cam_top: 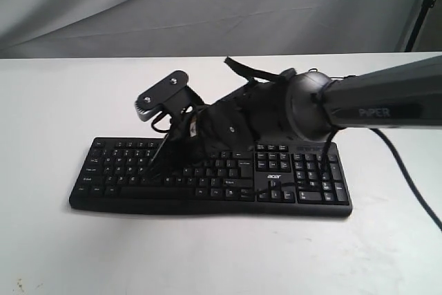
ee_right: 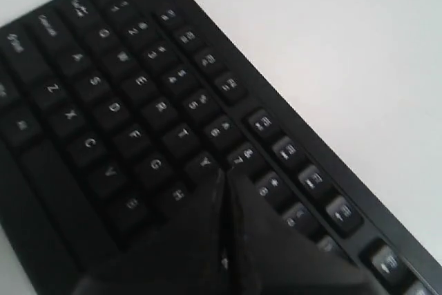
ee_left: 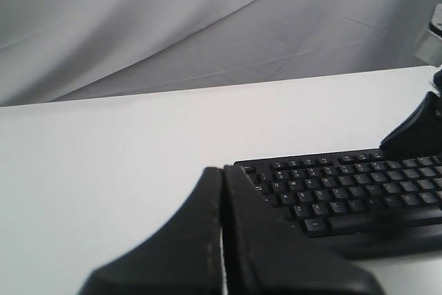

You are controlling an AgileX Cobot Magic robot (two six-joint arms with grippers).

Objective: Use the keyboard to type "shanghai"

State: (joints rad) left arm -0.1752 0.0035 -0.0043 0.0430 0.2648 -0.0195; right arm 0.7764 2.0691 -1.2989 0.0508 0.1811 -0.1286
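Observation:
The wide black keyboard [cam_top: 297, 181] lies across the middle of the white table [cam_top: 55, 101], with its acer logo by the number pad. My right arm reaches over it from the right. The right gripper [cam_top: 149, 166] is shut and points down at the letter keys on the left half. In the right wrist view the shut tips [ee_right: 225, 172] sit just over the keyboard [ee_right: 138, 101] between Y, 7 and H; I cannot tell if they touch. My left gripper [ee_left: 222, 169] is shut with nothing in it, off the end of the keyboard [ee_left: 345, 191].
A grey cloth backdrop [cam_top: 207, 5] hangs behind the table. The right arm's wrist camera mount [cam_top: 162, 94] stands above the keys. A black cable [cam_top: 407, 177] trails off the right side, and a dark stand [cam_top: 421, 5] is at the back right.

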